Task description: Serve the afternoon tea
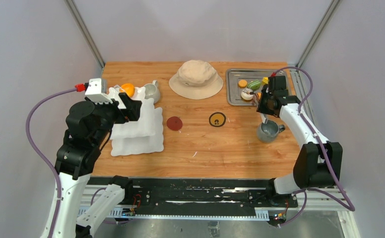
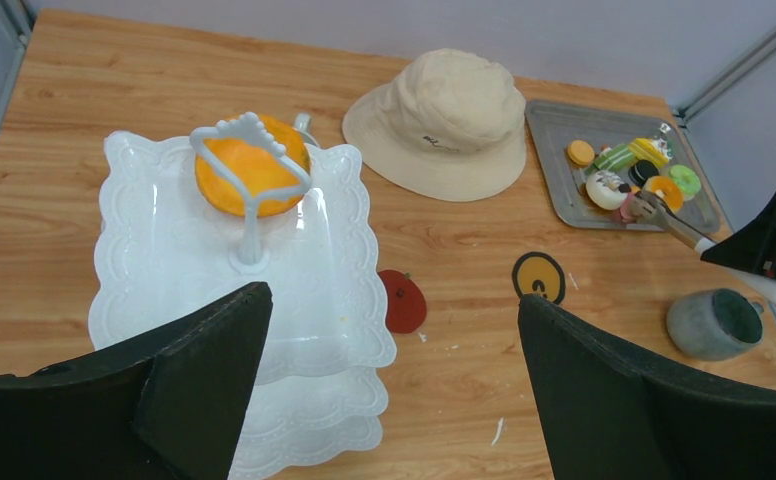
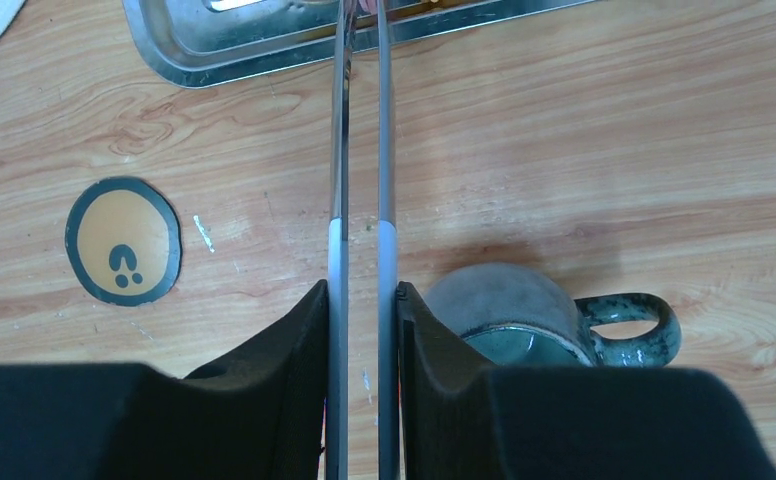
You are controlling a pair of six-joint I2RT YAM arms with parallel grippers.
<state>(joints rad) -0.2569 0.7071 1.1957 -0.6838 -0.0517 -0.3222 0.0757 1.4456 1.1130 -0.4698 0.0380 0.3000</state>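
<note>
Nothing legible: the black-rimmed orange disc [image 3: 123, 240] bears a black paw-like sign, the hat [image 2: 444, 100] small unreadable dark lettering at its six o'clock.

Cut off or covered
The tongs [image 3: 385, 150] run off the top edge of the right wrist view, tips cut off; the tray [image 3: 214, 50] is cropped there too; the grey mug [image 3: 509, 305] sits half behind the right gripper [image 3: 361, 295]; the white mug [image 1: 152, 91] is partly behind the stand [image 1: 146, 130].

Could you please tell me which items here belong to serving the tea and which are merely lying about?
Tea service: tiered stand, orange pastry, tray pastries, grey mug, white mug.
Lying about: bucket hat, red disc, yellow disc.
</note>
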